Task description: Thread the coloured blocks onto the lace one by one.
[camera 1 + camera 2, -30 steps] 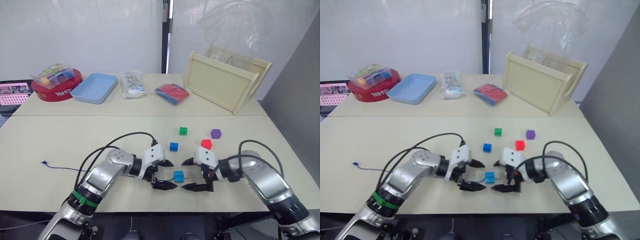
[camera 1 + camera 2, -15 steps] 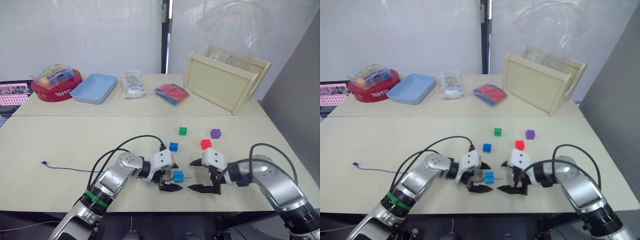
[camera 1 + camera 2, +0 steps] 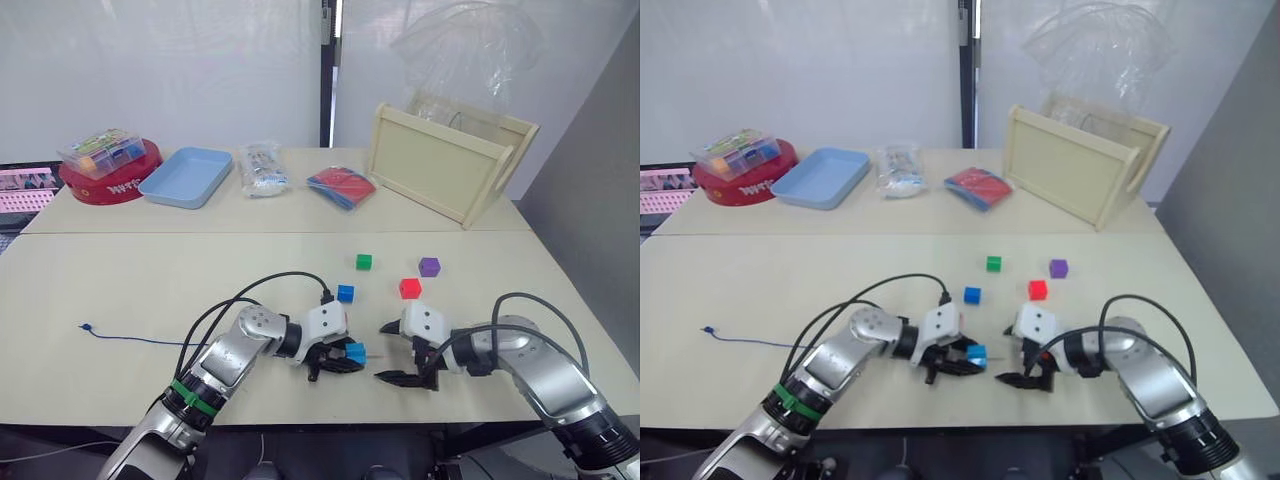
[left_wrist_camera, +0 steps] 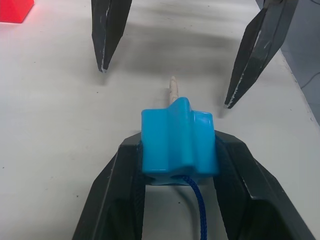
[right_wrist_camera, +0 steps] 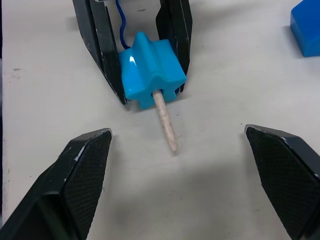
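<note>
Cyan block clamped between the two black fingers of the left gripper, low over the table near its front edge. Lace runs into the block's back face and its pale stiff tip pokes out the front, so the block is already on the lace. Tip points toward the right gripper, whose fingers are spread wide with nothing between them; it sits just beside the tip, not touching it.

Rest of the lace trails left across the table to a small knot well apart from the arms.

Other blocks loose on the table beyond the grippers:
- blue block, nearest the left gripper
- red block, near the right gripper
- green block, further back
- purple block, right of green

Back of the table, left to right: red round tin with a clear box of multicoloured pieces on top, light-blue tray, clear packet, red-and-blue pouch, pale wooden crate with a clear plastic bag above it.
</note>
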`<state>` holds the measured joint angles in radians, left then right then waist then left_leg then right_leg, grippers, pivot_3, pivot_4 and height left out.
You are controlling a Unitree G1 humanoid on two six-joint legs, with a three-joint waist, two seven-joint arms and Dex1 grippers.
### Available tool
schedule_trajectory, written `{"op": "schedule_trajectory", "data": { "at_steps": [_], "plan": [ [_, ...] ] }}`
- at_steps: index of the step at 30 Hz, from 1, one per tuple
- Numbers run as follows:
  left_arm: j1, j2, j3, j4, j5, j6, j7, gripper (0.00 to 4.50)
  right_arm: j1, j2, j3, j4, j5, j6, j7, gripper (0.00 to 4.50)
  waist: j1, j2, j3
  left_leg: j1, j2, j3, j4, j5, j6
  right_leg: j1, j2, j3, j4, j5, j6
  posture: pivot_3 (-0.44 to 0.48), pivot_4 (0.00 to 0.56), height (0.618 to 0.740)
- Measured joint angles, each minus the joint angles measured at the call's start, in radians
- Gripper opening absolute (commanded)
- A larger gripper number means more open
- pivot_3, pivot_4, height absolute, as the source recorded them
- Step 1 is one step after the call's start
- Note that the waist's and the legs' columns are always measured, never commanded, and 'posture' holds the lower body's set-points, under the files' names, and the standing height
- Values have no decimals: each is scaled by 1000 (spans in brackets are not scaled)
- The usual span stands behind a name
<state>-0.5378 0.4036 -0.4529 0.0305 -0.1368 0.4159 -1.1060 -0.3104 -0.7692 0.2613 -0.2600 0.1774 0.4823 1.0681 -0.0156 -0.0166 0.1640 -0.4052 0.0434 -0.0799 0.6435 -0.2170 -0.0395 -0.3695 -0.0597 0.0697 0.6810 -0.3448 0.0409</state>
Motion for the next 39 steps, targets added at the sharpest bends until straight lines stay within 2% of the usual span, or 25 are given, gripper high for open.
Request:
{"op": "schedule_trajectory", "data": {
  "at_steps": [3, 12, 13, 20, 23, 29, 32, 34, 36, 39],
  "plan": [
    [-4, 1, 0, 4, 1, 0, -5, 1357, -5, 11, 10, 18, -6, -20, 3, 3362, -1, 0, 0, 0, 0, 0, 0, 0, 0, 0, 0, 0, 0, 0, 0, 0, 150, 740],
    [-7, 1, -2, 6, 4, 1, -10, 1357, -29, 34, 35, 51, -16, -57, 10, 236, -1, 0, 0, 1, 0, 0, 0, 0, 0, 0, 0, 0, 0, 0, 0, 0, 150, 740],
    [-7, 2, -2, 6, 4, 1, -11, 1357, -29, 34, 35, 53, -16, -61, 11, 13, -1, 0, 0, 1, 0, 0, 0, 0, 0, 0, 0, 0, 0, 0, 0, 0, 150, 740],
    [-11, 17, 1, 5, 10, 1, -21, 1357, -29, 29, 39, 51, -15, -68, 27, 0, -3, 0, 0, 1, 0, 0, 0, 0, 0, 0, 0, 0, 0, 0, 0, 0, 150, 740],
    [-1, 70, 16, -11, -6, -3, -51, 1357, -33, 22, 40, 50, -18, -68, 37, 0, -9, 0, 0, 1, 0, 0, 0, 0, 0, 0, 1, 0, 1, 0, 0, 0, 150, 740],
    [82, 287, 141, 4, -80, -84, -182, 1357, -43, 9, 42, 38, -37, -65, 39, 0, -32, 0, 0, 2, 2, 0, -1, 0, 0, 0, 2, 0, 1, 0, 0, 0, 150, 740],
    [122, 484, 285, 182, -118, -219, -296, 1357, -37, -10, 40, 24, -40, -65, 40, 0, -43, 0, 1, 3, 4, -1, -3, 0, 0, -2, 4, 0, 2, 0, 0, 0, 150, 740],
    [132, 574, 353, 285, -114, -284, -328, 1357, -27, -21, 33, 19, -38, -63, 39, 0, -42, 0, 1, 3, 4, 0, -4, 0, 0, -2, 3, 0, 2, 0, 0, 0, 150, 740],
    [144, 625, 392, 358, -107, -353, -371, 1357, -23, -22, 32, 5, -37, -61, 39, 0, -33, 1, 1, 2, 2, 1, -4, 0, 0, -1, 1, 0, 1, 0, 0, 0, 150, 740],
    [176, 649, 404, 476, -95, -443, -418, 1357, -21, -20, 33, -8, -36, -61, 40, 0, -19, 1, 1, 1, 2, 1, -3, 0, 0, -2, 0, -1, 0, 0, 0, 0, 150, 740]
  ]
}}
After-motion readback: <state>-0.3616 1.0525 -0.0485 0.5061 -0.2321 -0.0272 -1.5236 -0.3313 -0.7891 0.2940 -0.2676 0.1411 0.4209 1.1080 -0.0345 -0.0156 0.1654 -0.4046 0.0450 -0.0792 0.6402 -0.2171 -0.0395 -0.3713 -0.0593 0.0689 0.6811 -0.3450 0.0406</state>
